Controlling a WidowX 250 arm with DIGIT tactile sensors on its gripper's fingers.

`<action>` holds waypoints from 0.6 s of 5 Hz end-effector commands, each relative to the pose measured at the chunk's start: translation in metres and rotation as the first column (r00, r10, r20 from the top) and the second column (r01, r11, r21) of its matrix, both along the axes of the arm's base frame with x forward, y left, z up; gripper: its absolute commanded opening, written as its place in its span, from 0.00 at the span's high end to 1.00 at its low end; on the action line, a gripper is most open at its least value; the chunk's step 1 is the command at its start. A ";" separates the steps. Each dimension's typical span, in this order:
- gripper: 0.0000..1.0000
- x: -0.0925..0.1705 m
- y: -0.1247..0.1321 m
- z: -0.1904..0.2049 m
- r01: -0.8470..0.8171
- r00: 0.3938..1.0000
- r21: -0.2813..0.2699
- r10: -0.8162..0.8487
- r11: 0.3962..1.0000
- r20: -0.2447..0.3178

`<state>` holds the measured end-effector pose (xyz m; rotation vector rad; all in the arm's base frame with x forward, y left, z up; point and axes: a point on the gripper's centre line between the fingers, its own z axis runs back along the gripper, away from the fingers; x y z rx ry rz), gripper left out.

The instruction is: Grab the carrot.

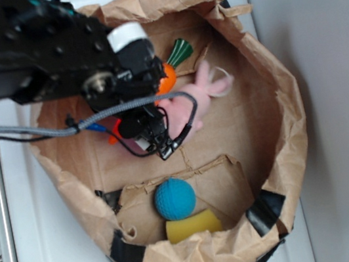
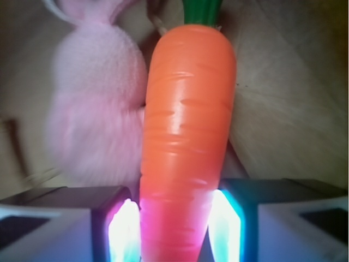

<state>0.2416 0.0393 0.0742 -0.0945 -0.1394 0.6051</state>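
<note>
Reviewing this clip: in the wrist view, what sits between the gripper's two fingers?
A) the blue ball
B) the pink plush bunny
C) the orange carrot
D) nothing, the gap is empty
C: in the wrist view the carrot runs down between the two lit fingers of the gripper, while the pink plush bunny lies beside it to the left, outside the gap.

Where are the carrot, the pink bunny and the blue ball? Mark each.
carrot [image 2: 185,142]: wrist view, mid orange body, between the gripper fingers.
pink bunny [image 2: 95,103]: wrist view, fuzzy body left of the carrot.
blue ball [image 1: 174,198]: exterior view, centre of the ball, in the paper bag.
</note>
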 end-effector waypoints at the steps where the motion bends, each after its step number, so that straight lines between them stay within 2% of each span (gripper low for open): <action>1: 1.00 0.007 -0.001 0.059 -0.014 0.999 0.070 0.010 0.997 0.052; 2: 1.00 0.003 -0.005 0.073 0.025 0.998 0.112 -0.032 0.993 0.062; 3: 0.99 -0.006 -0.014 0.076 0.032 0.975 0.249 -0.085 0.968 0.205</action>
